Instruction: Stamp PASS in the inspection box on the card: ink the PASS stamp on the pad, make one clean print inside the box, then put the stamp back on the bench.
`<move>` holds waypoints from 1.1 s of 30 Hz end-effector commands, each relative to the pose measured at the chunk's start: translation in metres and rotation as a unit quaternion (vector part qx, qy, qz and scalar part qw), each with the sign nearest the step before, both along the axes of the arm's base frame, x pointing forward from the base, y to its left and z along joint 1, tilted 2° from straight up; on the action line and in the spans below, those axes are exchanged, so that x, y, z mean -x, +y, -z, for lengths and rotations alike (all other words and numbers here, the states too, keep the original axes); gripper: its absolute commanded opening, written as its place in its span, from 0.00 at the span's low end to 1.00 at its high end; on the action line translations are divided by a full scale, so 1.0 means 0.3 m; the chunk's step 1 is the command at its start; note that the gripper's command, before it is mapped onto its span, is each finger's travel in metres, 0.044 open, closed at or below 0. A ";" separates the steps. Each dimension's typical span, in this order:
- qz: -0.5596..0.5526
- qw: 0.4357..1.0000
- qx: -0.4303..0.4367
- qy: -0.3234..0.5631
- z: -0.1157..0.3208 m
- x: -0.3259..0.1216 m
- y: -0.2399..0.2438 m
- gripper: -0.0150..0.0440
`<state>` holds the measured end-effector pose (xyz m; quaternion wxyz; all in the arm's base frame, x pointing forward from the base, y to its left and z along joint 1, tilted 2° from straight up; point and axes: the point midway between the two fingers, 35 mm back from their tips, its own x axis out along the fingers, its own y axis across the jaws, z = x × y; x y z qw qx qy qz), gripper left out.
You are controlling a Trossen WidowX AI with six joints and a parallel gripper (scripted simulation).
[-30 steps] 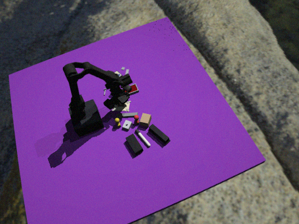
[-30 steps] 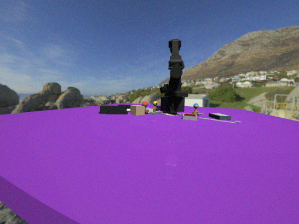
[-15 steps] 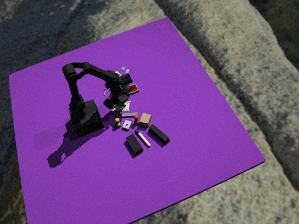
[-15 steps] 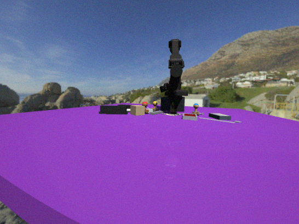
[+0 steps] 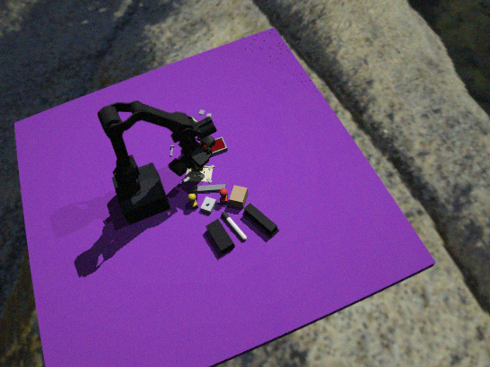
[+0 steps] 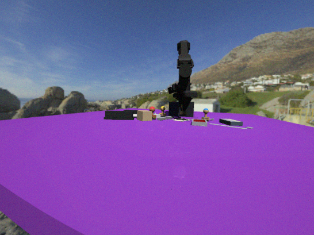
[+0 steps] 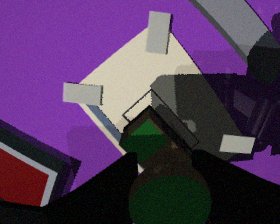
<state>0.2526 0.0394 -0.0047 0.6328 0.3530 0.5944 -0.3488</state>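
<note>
My gripper point(image 5: 197, 166) point(image 6: 183, 110) point(image 7: 164, 160) is shut on the green-topped wooden stamp point(image 7: 170, 197) point(image 6: 183, 114), which points down over the card. The cream card point(image 5: 207, 172) point(image 7: 125, 67) point(image 6: 179, 119) has small grey weights on its corners. The thin-lined inspection box point(image 7: 137, 102) is partly covered by the stamp and by the arm's shadow. A faint pale patch shows just outside it; I cannot tell whether it is a print. Whether the stamp touches the card is unclear. The red ink pad point(image 5: 219, 144) point(image 6: 199, 120) point(image 7: 20, 175) lies open beside the card.
A yellow-topped stamp point(image 5: 192, 196), a red-topped stamp point(image 5: 223, 192), a grey bar point(image 5: 211, 188), a tan block point(image 5: 238, 196), a white marker point(image 5: 235, 227) and two black blocks point(image 5: 220, 238) point(image 5: 261, 220) stand or lie near the card. A blue-topped stamp point(image 6: 206, 110) stands behind the pad.
</note>
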 end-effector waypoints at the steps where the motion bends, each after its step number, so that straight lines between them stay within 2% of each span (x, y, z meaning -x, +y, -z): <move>1: 0.001 1.000 0.000 -0.001 -0.023 -0.002 0.001 0.25; 27: 0.001 1.000 0.000 -0.001 -0.159 0.010 0.003 0.25; 33: 0.001 1.000 0.000 -0.002 -0.173 -0.050 -0.003 0.25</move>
